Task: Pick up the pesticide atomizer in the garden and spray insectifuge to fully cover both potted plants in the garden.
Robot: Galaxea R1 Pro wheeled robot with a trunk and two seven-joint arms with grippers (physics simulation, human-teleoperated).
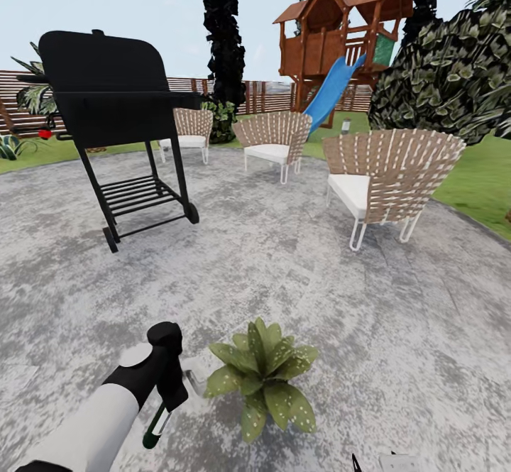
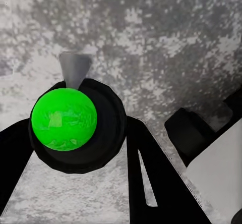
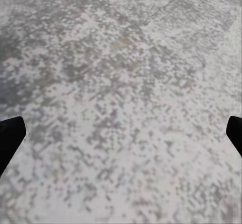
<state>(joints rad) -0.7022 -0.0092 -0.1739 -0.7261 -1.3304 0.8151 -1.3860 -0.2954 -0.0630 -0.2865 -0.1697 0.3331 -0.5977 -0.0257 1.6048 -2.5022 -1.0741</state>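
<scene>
Left arm (image 1: pixel 85 422) reached forward and low over the stone patio (image 1: pixel 284 266), forearm white, wrist black, angled toward the potted plant (image 1: pixel 264 376). Left gripper (image 1: pixel 165 404) pointed down, just beside the plant on its left, clamped around the pesticide atomizer (image 1: pixel 157 426); the atomizer's white and dark green body hung below the wrist, tilted, apart from the leaves.

Head view gave the setting beyond the plant: a black grill (image 1: pixel 113 103) farther off on the patio to the plant's left, three wicker chairs (image 1: pixel 387 177) behind it, lawn, slatted fence (image 1: pixel 270 96), a wooden play tower with a blue slide (image 1: pixel 330 92).

Left wrist view gave what the head view did not: the atomizer end-on, a bright green round face (image 2: pixel 64 119) in a black collar, a grey nozzle-like piece (image 2: pixel 74 68) past it, dark fingers (image 2: pixel 151 183) flanking it, patio stone beneath.

Right wrist view showed mottled grey stone with the right gripper (image 3: pixel 121 133) fingertips (image 3: pixel 10 135) dark at opposite edges, spread wide and holding nothing. I could not make out specks on the leaves.
</scene>
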